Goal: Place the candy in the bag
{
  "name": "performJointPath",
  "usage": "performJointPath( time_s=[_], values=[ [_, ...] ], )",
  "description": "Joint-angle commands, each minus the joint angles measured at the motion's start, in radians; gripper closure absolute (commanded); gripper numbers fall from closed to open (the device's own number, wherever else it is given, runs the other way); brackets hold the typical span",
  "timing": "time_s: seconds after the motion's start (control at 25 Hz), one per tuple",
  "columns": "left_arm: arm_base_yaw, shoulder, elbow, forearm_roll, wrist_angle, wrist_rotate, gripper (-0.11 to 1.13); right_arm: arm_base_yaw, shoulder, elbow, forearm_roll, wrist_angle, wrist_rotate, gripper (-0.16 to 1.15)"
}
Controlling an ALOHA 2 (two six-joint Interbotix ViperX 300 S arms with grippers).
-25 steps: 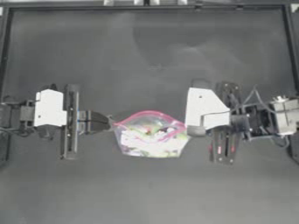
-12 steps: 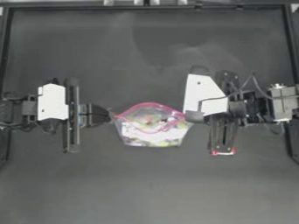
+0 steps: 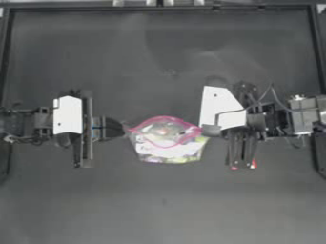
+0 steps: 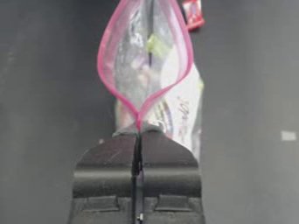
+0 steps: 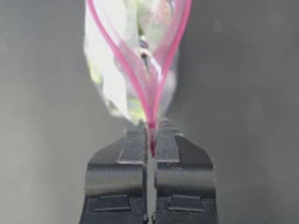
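Note:
The bag point(image 3: 167, 142), clear plastic with a pink seal strip and coloured sweets inside, hangs between both grippers at the table's middle, its mouth bowed open. My left gripper point(image 3: 125, 129) is shut on the left end of the seal point(image 4: 139, 118). My right gripper point(image 3: 208, 129) is shut on the right end point(image 5: 152, 127). The candy point(image 4: 192, 14), red with a white middle, lies on the table beyond the bag in the left wrist view. In the top view a red bit of the candy point(image 3: 253, 164) peeks out beside the right arm.
The dark table point(image 3: 166, 57) stretches around the bag, with a raised frame point(image 3: 159, 5) along the far edge. The right arm's body point(image 3: 274, 119) and cables crowd the right side.
Both grippers have carried the bag a little toward the far side. The left gripper has edged inward and the bag's mouth has bowed wider.

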Motion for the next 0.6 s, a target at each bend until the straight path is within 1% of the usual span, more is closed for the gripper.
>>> performJointPath(
  time_s=[0.04,0.28,0.4,0.6],
  values=[
    [0.002,0.008,-0.025,0.000,-0.011,-0.002,0.95,0.000,-0.011,0.002,0.002,-0.034,0.000,0.94],
    [-0.003,0.037,-0.025,0.000,-0.055,0.000,0.95,-0.002,-0.002,0.029,0.014,-0.078,0.003,0.94],
    [-0.008,0.044,-0.025,0.000,-0.061,0.000,0.95,-0.002,0.006,0.038,0.026,-0.100,0.003,0.94],
    [-0.020,0.067,-0.026,0.000,-0.069,0.000,0.95,0.000,0.011,0.057,0.029,-0.114,0.005,0.94]
  ],
)
